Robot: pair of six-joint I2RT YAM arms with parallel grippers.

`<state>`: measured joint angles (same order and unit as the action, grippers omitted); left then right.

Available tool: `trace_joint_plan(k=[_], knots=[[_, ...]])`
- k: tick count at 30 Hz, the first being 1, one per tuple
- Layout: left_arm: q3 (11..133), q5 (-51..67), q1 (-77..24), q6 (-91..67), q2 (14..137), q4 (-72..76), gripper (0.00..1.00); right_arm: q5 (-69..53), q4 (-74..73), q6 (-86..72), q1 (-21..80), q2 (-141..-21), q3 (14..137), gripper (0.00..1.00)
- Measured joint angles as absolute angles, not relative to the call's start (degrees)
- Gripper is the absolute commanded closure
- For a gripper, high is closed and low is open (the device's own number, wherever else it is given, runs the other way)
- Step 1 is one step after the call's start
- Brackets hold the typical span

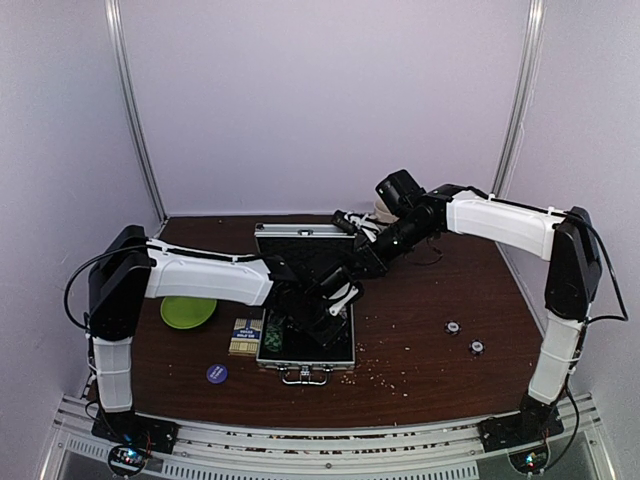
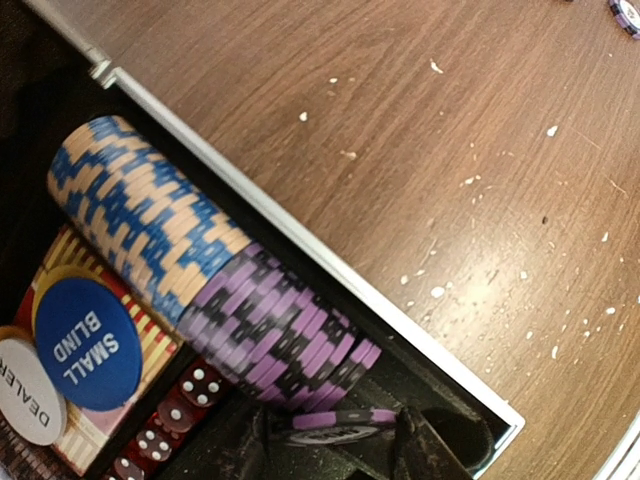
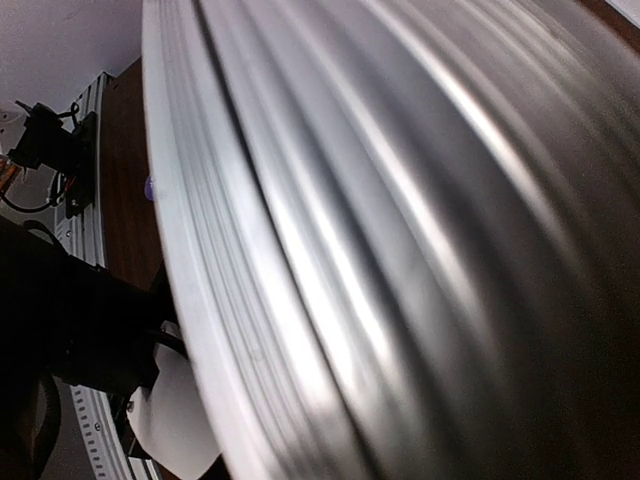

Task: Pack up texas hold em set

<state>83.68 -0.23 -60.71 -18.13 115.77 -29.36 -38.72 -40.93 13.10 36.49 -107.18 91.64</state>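
Holding one purple chip upright in the left gripper, jaws partway closed on its edges, low inside the open case. Just above the fingers: the purple end of the chip row, lying on its side in the slot along the rim.

Probably best to keep the chip upright, face to face with that purple end, and slide it along the slot rather than drop it flat. Keep off the rim. Let go only once seated, then lift straight out so as not to topple the row.

Up at the top edge of the lid with the right gripper; cannot tell whether clamped on or only resting against it.

Still to collect, apparently: two loose chips well right of the case, a card box just beside its left wall, and a blue button nearer the front.
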Motion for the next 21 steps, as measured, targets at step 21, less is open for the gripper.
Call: trace_joint_plan(k=[21], knots=[[85.84, 0.19, -61.25, -15.55, 117.08, -29.56, 0.38, -38.68, -40.29, 13.1, 36.49, -108.05, 92.4, 0.63]])
